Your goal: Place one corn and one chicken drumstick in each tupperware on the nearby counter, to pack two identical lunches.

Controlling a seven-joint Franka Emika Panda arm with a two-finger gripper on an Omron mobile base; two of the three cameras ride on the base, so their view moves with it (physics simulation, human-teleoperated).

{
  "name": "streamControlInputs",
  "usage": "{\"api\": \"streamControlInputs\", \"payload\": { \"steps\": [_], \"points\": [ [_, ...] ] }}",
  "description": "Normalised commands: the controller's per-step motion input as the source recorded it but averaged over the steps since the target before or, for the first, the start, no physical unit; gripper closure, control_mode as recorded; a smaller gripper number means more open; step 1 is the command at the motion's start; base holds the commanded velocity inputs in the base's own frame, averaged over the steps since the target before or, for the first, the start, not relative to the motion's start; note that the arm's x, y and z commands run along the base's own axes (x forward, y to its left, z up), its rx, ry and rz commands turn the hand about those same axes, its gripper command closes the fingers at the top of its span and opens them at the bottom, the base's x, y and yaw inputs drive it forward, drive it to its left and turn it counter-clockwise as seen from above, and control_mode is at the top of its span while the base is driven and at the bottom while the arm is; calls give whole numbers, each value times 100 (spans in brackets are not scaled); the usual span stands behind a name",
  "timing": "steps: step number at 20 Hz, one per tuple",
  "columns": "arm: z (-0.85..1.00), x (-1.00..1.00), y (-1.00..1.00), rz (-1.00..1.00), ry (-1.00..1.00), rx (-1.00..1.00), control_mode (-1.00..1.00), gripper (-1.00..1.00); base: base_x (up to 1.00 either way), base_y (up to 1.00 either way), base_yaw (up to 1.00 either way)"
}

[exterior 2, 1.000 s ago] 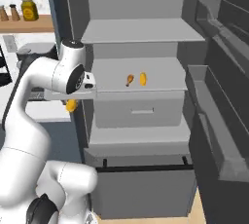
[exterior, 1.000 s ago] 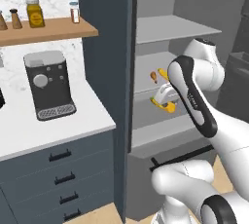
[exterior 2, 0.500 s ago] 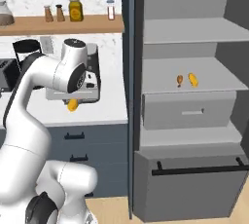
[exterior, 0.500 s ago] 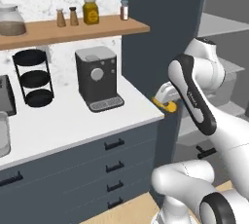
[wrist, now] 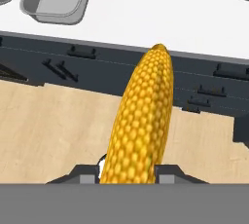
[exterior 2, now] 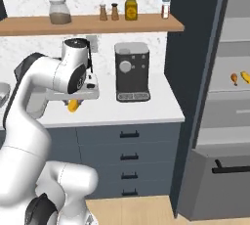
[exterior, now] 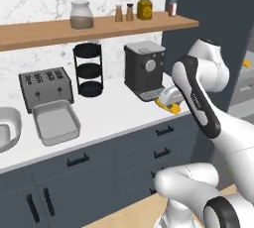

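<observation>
Corn (wrist: 143, 121): one yellow cob, clamped at its base between the closed jaws of the gripper (wrist: 127, 172) and projecting forward along the hand, so that it can be lowered lengthwise into a container. It is carried above the floor in front of the counter (exterior: 119, 118), to the left of the coffee machine (exterior: 145, 68). Rectangular tray (exterior: 55, 122): set on the counter to the left, in front of the toaster (exterior: 45, 87), apparently unfilled. Rounded tub (exterior: 9, 128): at the far left edge, contents not discernible. Second corn (exterior 2: 245, 77) and a drumstick (exterior 2: 234, 78): lying side by side on a shelf of the open fridge (exterior 2: 229, 84) at right, awaiting collection. A wooden wall shelf (exterior: 99, 26) with jars is mounted above.
</observation>
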Motion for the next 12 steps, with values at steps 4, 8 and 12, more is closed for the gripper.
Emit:
{"api": "streamControlInputs", "payload": {
  "steps": [4, 8, 12],
  "points": [
    [0, 0, 0, 0, 0, 0, 100, 100, 4, 100, 0],
    [0, 0, 0, 0, 0, 0, 100, 100, 15, 100, 0],
    [0, 0, 0, 0, 0, 0, 100, 100, 28, 100, 0]
  ]
}}
